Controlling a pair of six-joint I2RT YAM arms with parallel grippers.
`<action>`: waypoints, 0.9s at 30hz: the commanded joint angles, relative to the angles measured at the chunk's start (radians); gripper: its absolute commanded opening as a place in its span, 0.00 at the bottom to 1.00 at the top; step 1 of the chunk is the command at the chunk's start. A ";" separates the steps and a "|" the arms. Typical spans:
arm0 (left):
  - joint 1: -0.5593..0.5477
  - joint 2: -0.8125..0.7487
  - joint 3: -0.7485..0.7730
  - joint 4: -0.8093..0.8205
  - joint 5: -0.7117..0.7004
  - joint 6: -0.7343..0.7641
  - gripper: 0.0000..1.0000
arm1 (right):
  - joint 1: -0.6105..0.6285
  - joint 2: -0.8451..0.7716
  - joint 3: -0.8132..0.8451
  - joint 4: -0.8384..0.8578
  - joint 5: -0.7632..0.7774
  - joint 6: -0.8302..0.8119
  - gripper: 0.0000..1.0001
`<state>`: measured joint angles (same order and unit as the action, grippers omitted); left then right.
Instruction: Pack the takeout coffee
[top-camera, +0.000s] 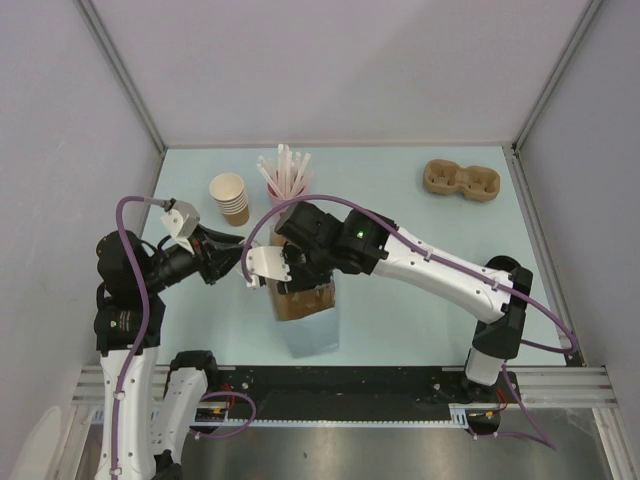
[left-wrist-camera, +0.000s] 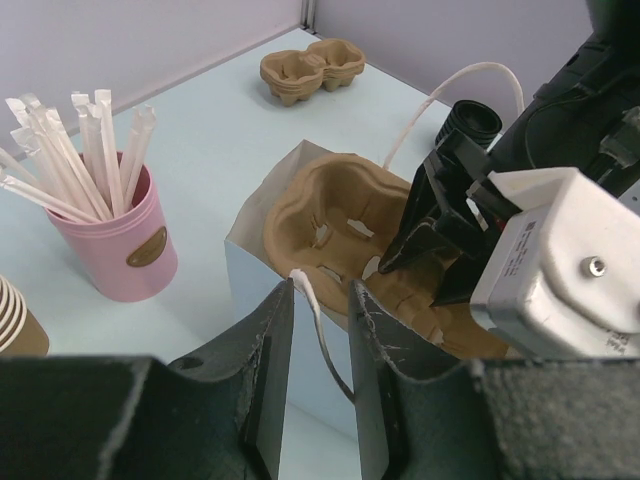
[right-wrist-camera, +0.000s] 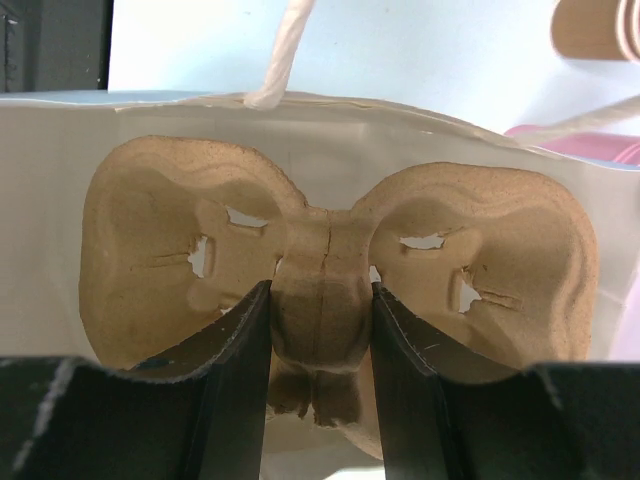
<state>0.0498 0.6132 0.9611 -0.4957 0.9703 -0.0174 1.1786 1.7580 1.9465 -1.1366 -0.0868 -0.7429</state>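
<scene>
- The bag (top-camera: 312, 332) stands open near the table's front edge, between the two arms.
- A pulp carrier (right-wrist-camera: 150, 230) sits in the bag's mouth. Its two wells face the right wrist camera, and the bag's white inner wall shows around it.
- The right gripper (right-wrist-camera: 320, 292) is pressed onto the narrow bridge between the two wells, one finger on each side, so it pinches the carrier.
- From above, the right arm hides most of the opening. How deep the carrier sits cannot be told, though the left wrist view shows its upper part about level with the rim.
- The left gripper (left-wrist-camera: 320, 292) is just off the bag's left side. Its fingers stand a narrow gap apart with the handle cord (left-wrist-camera: 312, 312) between them.
- Whether the left gripper truly clamps the cord cannot be told.
- The coffee shows in no view, neither on the table nor in the carrier's wells, which look empty.
- Judged from this, only the groundwork is under way: the bag is steadied and the carrier is going in.
- What seems left is seating and releasing the carrier, then finding the coffee and setting it upright in a well.
- The cups (top-camera: 231, 198), the pink cup (left-wrist-camera: 120, 240) of straws and the spare carriers (top-camera: 460, 180) stand apart at the back.
</scene>
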 joint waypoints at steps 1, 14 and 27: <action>0.005 -0.010 -0.007 0.019 -0.010 0.014 0.34 | -0.002 -0.061 -0.020 0.057 -0.001 -0.035 0.20; 0.022 -0.024 -0.005 0.016 -0.054 0.014 0.23 | -0.063 -0.019 -0.086 0.005 -0.137 -0.023 0.20; 0.041 -0.023 -0.002 0.028 -0.100 0.014 0.06 | -0.132 0.098 0.003 -0.132 -0.271 -0.042 0.19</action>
<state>0.0807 0.5991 0.9611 -0.4950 0.8925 -0.0158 1.0492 1.8168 1.8908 -1.2098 -0.3016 -0.7788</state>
